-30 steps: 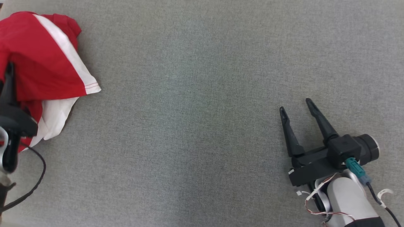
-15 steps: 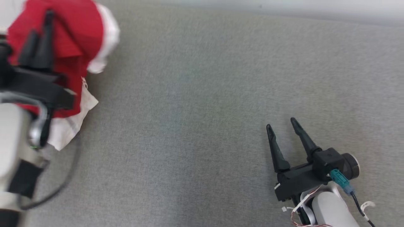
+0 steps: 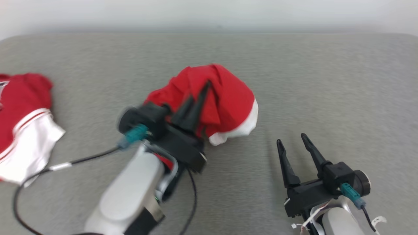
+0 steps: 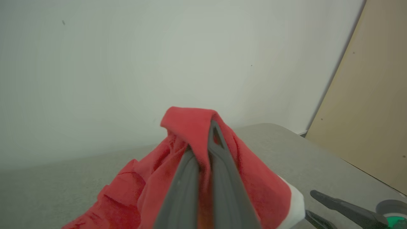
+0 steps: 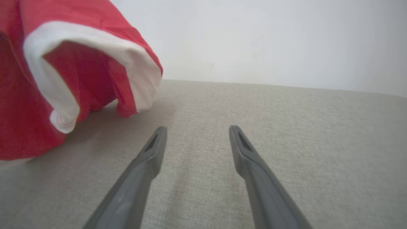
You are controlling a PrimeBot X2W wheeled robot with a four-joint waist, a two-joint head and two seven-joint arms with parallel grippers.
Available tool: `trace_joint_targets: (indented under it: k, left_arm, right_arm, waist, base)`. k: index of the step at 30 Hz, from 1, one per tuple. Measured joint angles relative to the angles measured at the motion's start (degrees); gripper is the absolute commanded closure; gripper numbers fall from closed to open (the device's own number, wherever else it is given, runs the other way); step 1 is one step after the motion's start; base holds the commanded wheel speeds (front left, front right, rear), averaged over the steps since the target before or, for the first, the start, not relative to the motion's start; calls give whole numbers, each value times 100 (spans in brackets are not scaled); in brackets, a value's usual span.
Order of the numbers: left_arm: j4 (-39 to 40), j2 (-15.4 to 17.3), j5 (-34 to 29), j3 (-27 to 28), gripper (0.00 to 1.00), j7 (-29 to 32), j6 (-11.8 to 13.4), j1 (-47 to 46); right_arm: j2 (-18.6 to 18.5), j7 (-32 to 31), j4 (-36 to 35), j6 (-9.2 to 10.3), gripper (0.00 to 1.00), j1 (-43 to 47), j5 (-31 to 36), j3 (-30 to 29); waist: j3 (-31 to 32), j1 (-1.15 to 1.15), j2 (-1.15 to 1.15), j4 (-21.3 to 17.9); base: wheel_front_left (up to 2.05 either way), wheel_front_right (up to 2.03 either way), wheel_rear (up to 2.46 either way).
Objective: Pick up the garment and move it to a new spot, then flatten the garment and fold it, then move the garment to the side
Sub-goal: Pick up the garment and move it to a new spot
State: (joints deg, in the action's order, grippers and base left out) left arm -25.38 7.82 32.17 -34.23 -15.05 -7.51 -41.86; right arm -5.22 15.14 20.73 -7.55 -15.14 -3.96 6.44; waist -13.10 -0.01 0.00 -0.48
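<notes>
- Plainly, the left gripper [image 3: 199,91] sits at the centre of the head view, its two dark fingers pressed together on a fold of the garment [image 3: 228,98].
- Seen from the left wrist view, red cloth is pinched between the fingers [image 4: 222,165] and drapes over their tips.
- That garment is a red bunch with a white hem (slightly blurred in the head view), near the centre, over the grey table [image 3: 326,81].
- From the right wrist view its white-edged opening hangs in the upper left of the frame, low over the grey surface; whether the hem touches it I cannot tell.
- At the lower right of the head view, the right gripper [image 3: 291,138] has its fingers spread apart with nothing between them, just right of the bunch and clear of it.
- At the left edge of the head view, well apart from the bunch, another red and white cloth [image 3: 23,107] lies on the table.
- A pale wall [image 4: 127,63] stands behind the table.
</notes>
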Motion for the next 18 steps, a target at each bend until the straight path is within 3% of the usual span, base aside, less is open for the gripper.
trace_joint_targets:
  k: [5, 11, 12, 13, 14, 18]
  left_arm:
    - [-280, -286, 62, -172, 100, 0, 0, 87]
    - [-356, -453, -179, 132, 100, 0, 0, 43]
    - [-371, -458, -265, 236, 87, 1, 0, 38]
    - [-394, -468, -382, 360, 37, 0, 5, 37]
    - [-467, -474, -488, 483, 0, 0, 44, 38]
    - [-966, -486, -818, 839, 0, 1, 259, 93]
  right_arm:
    - [60, 0, 2, 0, 0, 25, -56, 91]
    - [140, -1, 1, 0, 0, 91, -143, 197]
    - [147, 0, -8, -1, 0, 93, -145, 209]
    - [155, -1, -21, 0, 0, 94, -153, 209]
    - [163, -1, -23, 0, 0, 93, -163, 221]
    - [182, 0, -34, 0, 0, 94, -164, 233]
  waist:
    - [2, 0, 0, -478]
    - [-32, 0, 0, -1082]
    - [-37, 0, 0, -1180]
    - [-43, 0, 0, -1271]
    - [-48, 1, 0, -1361]
    - [-56, 1, 0, -1639]
  base:
    - [0, 0, 0]
    - [0, 0, 0]
    - [0, 0, 0]
    - [0, 0, 0]
    - [0, 0, 0]
    - [0, 0, 0]
